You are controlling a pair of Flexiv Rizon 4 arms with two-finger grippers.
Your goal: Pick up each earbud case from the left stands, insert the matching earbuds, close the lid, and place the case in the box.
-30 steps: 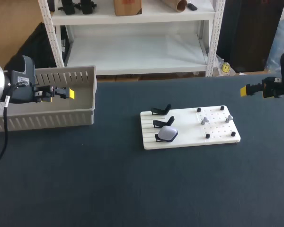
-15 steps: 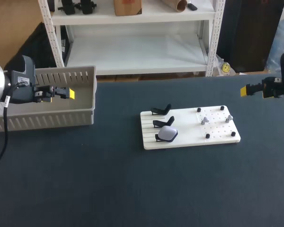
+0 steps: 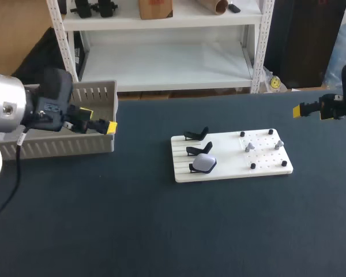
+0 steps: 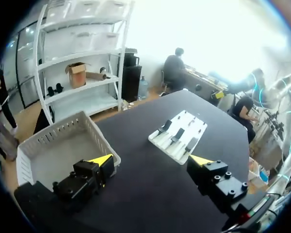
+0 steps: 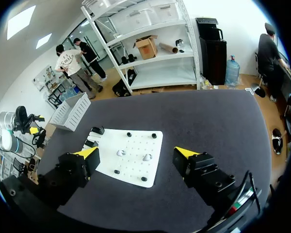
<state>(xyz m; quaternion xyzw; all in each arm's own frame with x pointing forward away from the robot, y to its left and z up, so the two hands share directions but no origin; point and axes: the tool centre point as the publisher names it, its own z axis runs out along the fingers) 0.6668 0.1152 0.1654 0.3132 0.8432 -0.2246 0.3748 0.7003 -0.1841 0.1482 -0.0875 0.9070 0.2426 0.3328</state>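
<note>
Bright, even light; white glare floods the left wrist view.

One white board (image 3: 225, 157) is seen, on which three black stands (image 3: 197, 135) are counted. One earbud case (image 3: 205, 163) is found, held on one of the stands. Two earbuds (image 3: 249, 148) and four black pegs (image 3: 253, 165) are counted on the board's holed half. One box (image 3: 63, 147) is seen.

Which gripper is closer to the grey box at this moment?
Left. The left gripper is at the right end of the box; the right gripper is far off, beyond the white board.
</note>
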